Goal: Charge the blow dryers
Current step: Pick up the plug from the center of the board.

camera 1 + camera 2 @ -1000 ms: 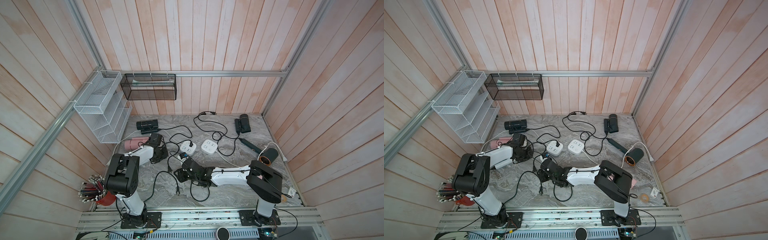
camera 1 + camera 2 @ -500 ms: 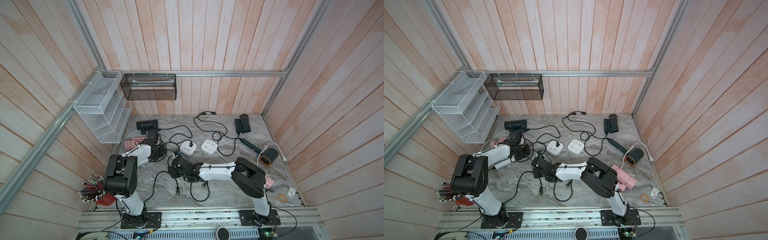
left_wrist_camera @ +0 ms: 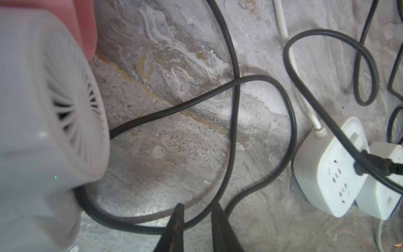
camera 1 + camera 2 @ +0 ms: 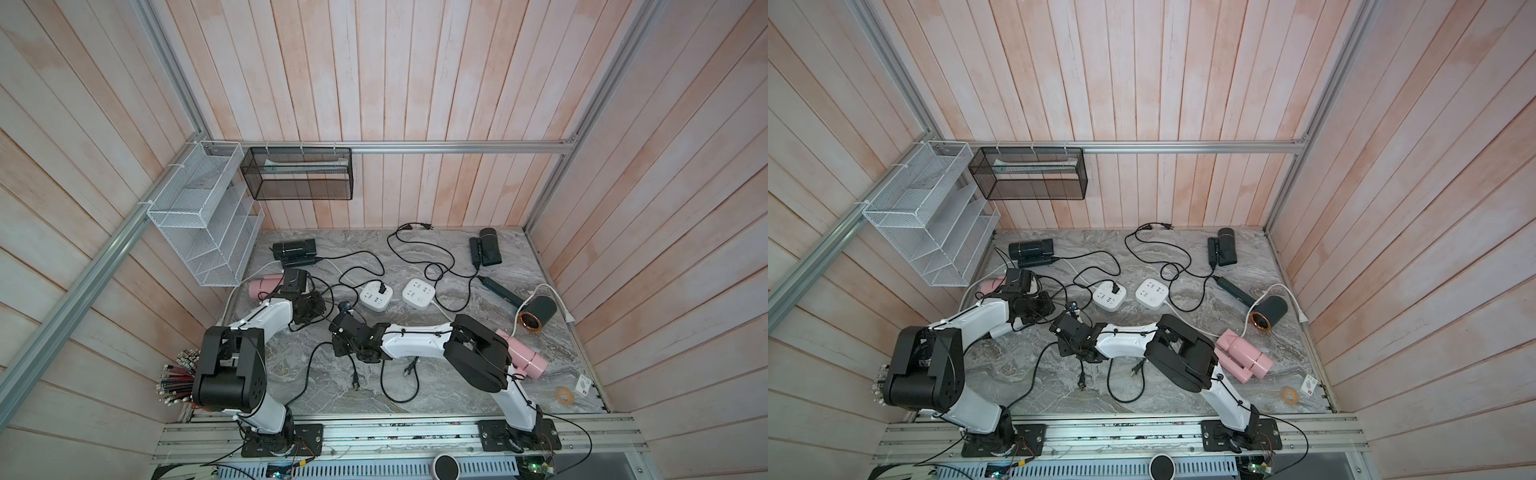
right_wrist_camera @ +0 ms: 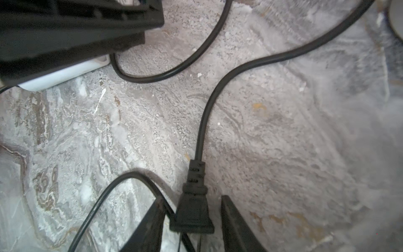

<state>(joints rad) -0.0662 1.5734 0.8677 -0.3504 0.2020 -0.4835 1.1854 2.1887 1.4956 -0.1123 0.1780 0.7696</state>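
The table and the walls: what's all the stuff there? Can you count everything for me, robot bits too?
blow dryers: six; two black at the back, one dark on the right, two pink at the sides, one light grey close up in the left wrist view.
power strips: two, white, mid-table; one holds a black plug.
cords: many, black, tangled over the table.
wire rack: one, white, left wall.
mesh basket: one, black, back wall.
pencils: one bundle, red cup, front left corner.
tape roll: one, tan, front right corner.
small card: one, white, beside the tape roll.
left gripper: black, open, over a cord.
right gripper: black, open around a loose black plug.
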